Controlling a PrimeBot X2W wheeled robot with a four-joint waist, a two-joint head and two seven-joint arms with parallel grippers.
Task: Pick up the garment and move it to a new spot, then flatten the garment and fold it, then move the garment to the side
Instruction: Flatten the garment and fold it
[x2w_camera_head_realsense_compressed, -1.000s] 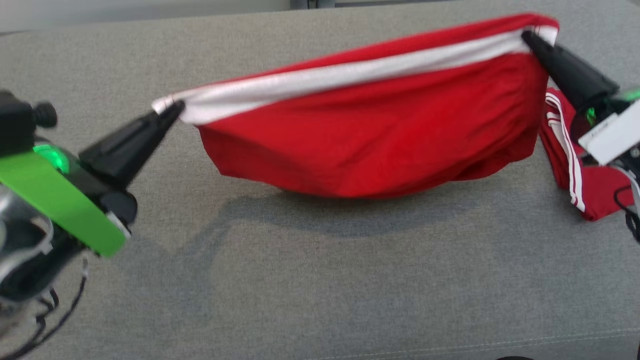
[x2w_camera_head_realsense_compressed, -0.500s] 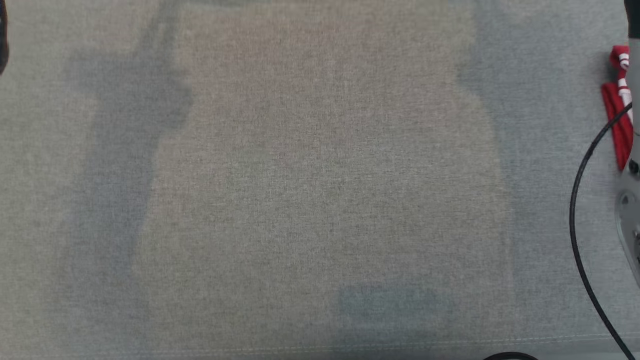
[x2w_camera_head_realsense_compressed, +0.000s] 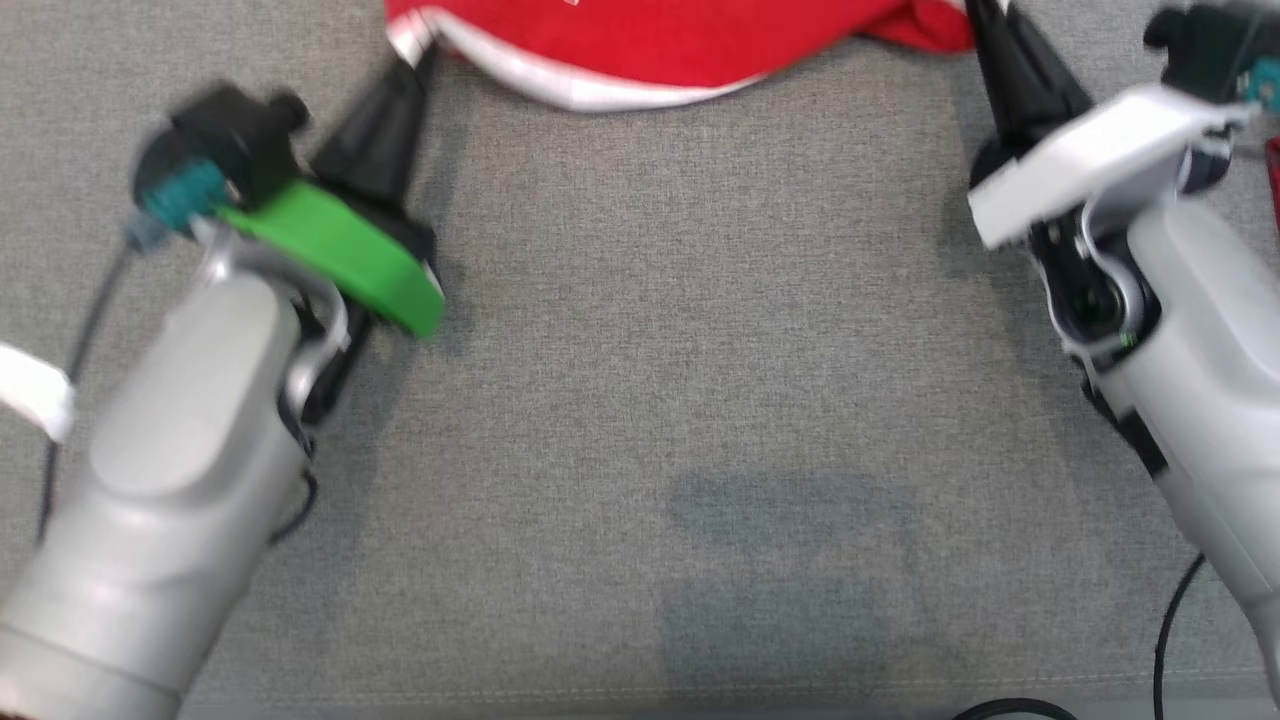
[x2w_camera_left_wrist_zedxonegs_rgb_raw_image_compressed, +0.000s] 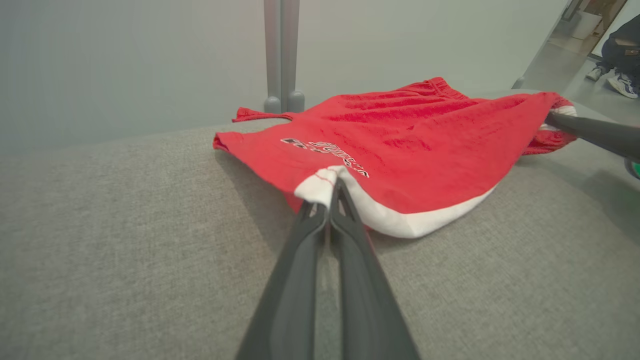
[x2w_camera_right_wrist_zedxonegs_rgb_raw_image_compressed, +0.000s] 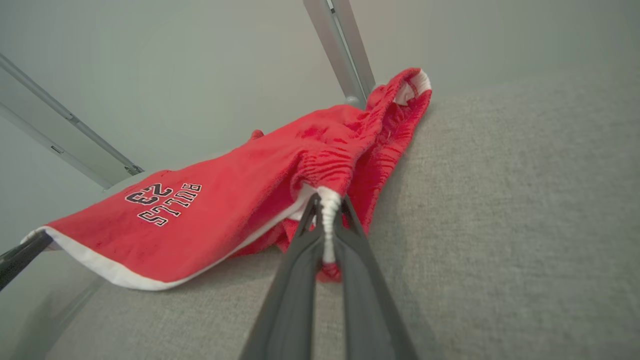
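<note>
The garment (x2w_camera_head_realsense_compressed: 660, 50) is a pair of red shorts with a white hem and black lettering, spread at the far edge of the grey cushion (x2w_camera_head_realsense_compressed: 680, 330). Most of it rests on the fabric, with the near hem lifted slightly (x2w_camera_left_wrist_zedxonegs_rgb_raw_image_compressed: 400, 145). My left gripper (x2w_camera_head_realsense_compressed: 422, 52) is shut on the left white hem corner, seen close in the left wrist view (x2w_camera_left_wrist_zedxonegs_rgb_raw_image_compressed: 331, 184). My right gripper (x2w_camera_head_realsense_compressed: 975, 8) is shut on the bunched white band at the garment's right end (x2w_camera_right_wrist_zedxonegs_rgb_raw_image_compressed: 327, 205). The garment (x2w_camera_right_wrist_zedxonegs_rgb_raw_image_compressed: 235, 210) sags between the two grips.
A metal post (x2w_camera_left_wrist_zedxonegs_rgb_raw_image_compressed: 281, 50) stands behind the cushion. A person's feet (x2w_camera_left_wrist_zedxonegs_rgb_raw_image_compressed: 617, 80) show far right on the floor. A sliver of other red cloth (x2w_camera_head_realsense_compressed: 1273, 170) lies at the right edge. A black cable (x2w_camera_head_realsense_compressed: 1165, 620) runs by my right arm.
The head camera has swung, so the whole picture shifted. The garment hung stretched in the air between both grippers; now it rests low on the cushion, both grips still held.
</note>
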